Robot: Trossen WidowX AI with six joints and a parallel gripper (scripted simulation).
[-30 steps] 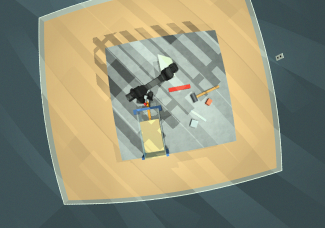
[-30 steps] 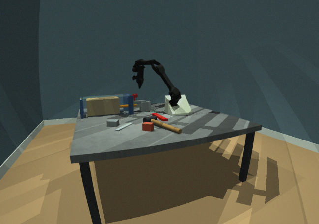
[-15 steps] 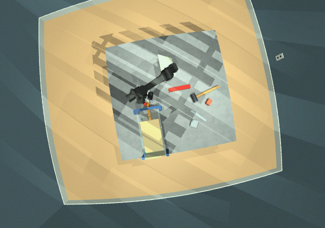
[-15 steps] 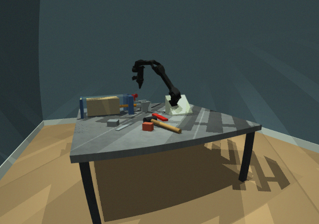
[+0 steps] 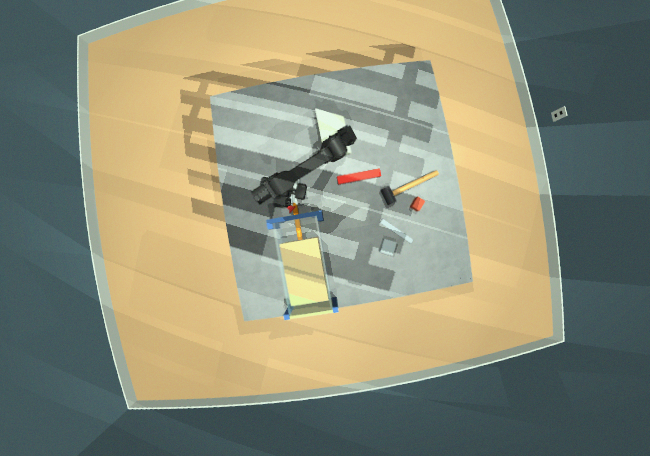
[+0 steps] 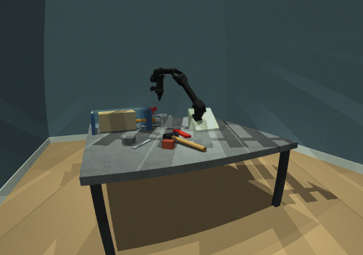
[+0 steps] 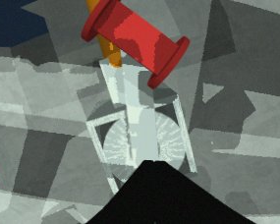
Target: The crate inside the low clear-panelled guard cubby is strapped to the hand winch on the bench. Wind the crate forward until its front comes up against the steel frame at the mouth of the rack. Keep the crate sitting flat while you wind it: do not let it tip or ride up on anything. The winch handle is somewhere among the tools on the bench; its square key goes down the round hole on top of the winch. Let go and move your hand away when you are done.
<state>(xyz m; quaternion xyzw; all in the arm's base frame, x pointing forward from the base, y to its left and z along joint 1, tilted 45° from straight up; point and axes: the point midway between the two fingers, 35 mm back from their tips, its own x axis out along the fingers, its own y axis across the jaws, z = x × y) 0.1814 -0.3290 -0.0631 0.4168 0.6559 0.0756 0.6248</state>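
The tan crate sits flat inside the clear-panelled cubby, with a gap between its front and the blue mouth frame. An orange strap runs from the crate towards the grey winch. The handle's pale crank arm lies over the winch top, and its red grip stands at the cubby end. The key is hidden. My gripper is shut and empty, high above the winch and clear of the handle.
A red bar, a hammer, a red block, a grey block and a thin pale bar lie on the bench. A pale wedge stands by the arm's base.
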